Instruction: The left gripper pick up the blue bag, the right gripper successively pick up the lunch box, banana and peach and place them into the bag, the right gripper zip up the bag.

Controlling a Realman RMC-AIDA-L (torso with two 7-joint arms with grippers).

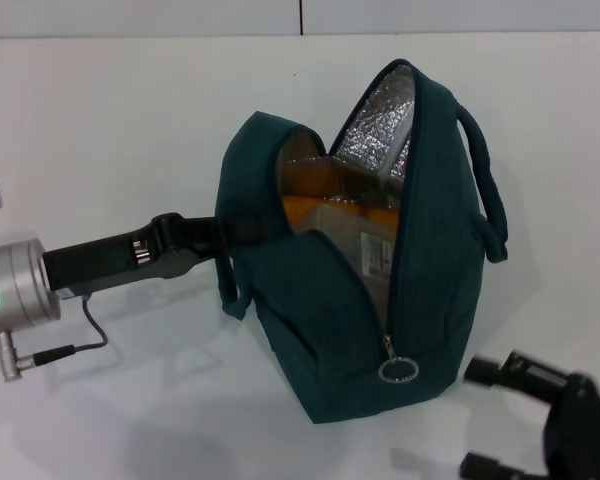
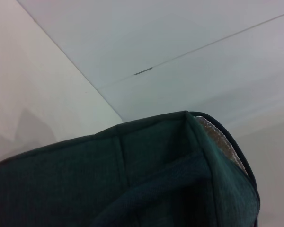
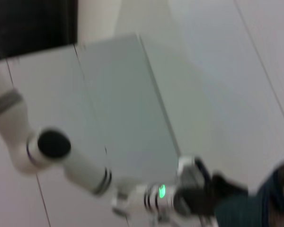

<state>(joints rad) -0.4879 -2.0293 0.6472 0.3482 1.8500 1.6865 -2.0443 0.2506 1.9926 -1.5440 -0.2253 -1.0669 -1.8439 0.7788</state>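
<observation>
- The blue bag was seen standing upright on the white table near the middle of the head view; its zip was open down the front, so that the two sides gaped apart at the top and the silver quilted lining was exposed.
- The metal ring zip pull was found at the low end of the zip, hanging near the base of the bag on the side facing the camera.
- The lunch box was seen inside the bag, its clear wall and small label showing through the opening; a yellow-orange shape behind it, taken to be the banana, was seen deeper in; the peach could not be made out.
- The left gripper was stretched in from the left and was closed on the bag's left edge beside the opening; the fingertips were partly hidden by the fabric; a loop handle hung just below it.
- In the left wrist view the bag's broad side with its handle and a sliver of lining were shown.
- The right gripper was placed low at the right, near the bag's base but apart from it; its two fingers were spread and nothing was held.
</observation>
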